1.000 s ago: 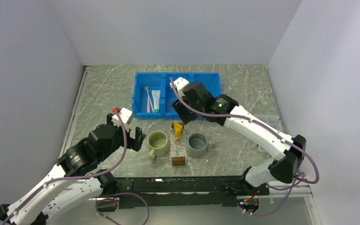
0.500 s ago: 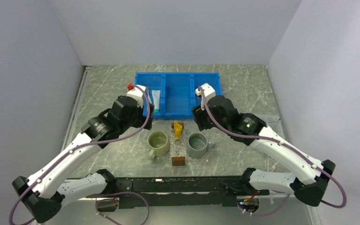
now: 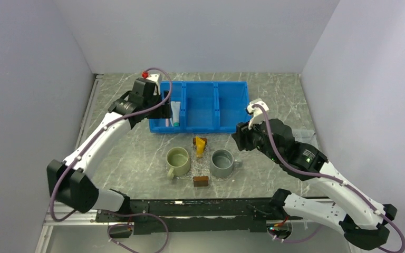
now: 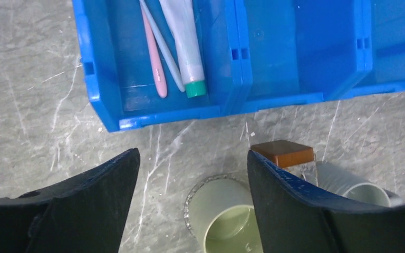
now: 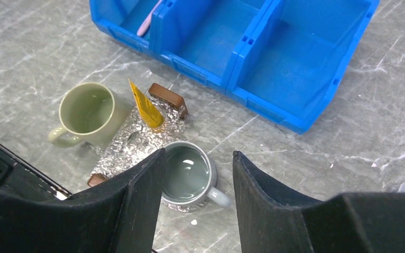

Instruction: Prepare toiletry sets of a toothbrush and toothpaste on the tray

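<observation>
Right now both toothbrushes are lying in the left compartment of the blue bin. The pinkish toothbrush is resting on the left and the pale blue-white toothbrush is lying just beside it, the two close enough that their stems are nearly touching. The white toothpaste is lying just to their right in the same compartment, its teal cap end pointing at the bin's near wall.

The yellow-orange toothpaste is standing tilted on the tray, between the two mugs. The tray is sitting on the worktop just in front of the bin, its glittery surface showing between the mugs. The green mug is standing at the tray's left end and the grey mug at its right end. A first brown block is lying at the tray's far edge, just beside the yellow tube, and a second brown block is lying at its near edge.

The left tool is hovering over the left end of the bin with its fingers spread wide and gripping nothing. The right tool is hanging over the worktop, right of the grey mug and in front of the bin's right end, with its fingers parted and holding nothing.
</observation>
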`<state>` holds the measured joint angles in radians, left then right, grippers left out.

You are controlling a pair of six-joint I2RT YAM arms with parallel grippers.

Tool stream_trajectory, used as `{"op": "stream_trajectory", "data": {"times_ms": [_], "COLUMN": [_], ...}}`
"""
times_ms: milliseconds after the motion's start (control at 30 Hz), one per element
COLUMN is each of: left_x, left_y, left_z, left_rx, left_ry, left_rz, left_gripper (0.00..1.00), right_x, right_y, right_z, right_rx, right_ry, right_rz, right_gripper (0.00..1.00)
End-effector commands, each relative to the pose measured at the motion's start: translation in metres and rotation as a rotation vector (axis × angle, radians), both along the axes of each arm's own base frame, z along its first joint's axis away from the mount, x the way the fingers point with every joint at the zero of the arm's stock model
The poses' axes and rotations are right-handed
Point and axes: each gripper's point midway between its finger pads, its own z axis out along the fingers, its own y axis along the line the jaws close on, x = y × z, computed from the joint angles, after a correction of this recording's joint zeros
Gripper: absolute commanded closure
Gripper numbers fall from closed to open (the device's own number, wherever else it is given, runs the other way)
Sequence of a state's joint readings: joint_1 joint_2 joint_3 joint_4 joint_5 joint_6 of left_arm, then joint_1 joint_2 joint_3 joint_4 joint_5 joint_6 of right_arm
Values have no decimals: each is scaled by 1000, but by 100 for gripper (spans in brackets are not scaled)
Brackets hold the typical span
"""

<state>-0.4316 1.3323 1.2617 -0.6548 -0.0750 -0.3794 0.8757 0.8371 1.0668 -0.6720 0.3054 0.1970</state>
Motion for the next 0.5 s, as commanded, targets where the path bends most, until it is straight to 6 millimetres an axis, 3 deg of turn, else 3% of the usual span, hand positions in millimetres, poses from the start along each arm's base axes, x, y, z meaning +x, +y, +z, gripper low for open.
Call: {"op": "stream_trajectory", "data": {"times_ms": [0, 467], "left_x": [26, 93], "left_y": [-11, -9], "left_z": [4, -68], "left_rx": [-67, 26], "left_ry": [19, 211], "left_rz": [8, 109], "left_gripper": [24, 43], "right_x": [-6, -18], "right_y": [-5, -19], "right_z": [11, 15], "right_rx": [62, 74], "right_ry": [-22, -40], "right_rz": [-8, 0], "right_gripper": [49, 49]}}
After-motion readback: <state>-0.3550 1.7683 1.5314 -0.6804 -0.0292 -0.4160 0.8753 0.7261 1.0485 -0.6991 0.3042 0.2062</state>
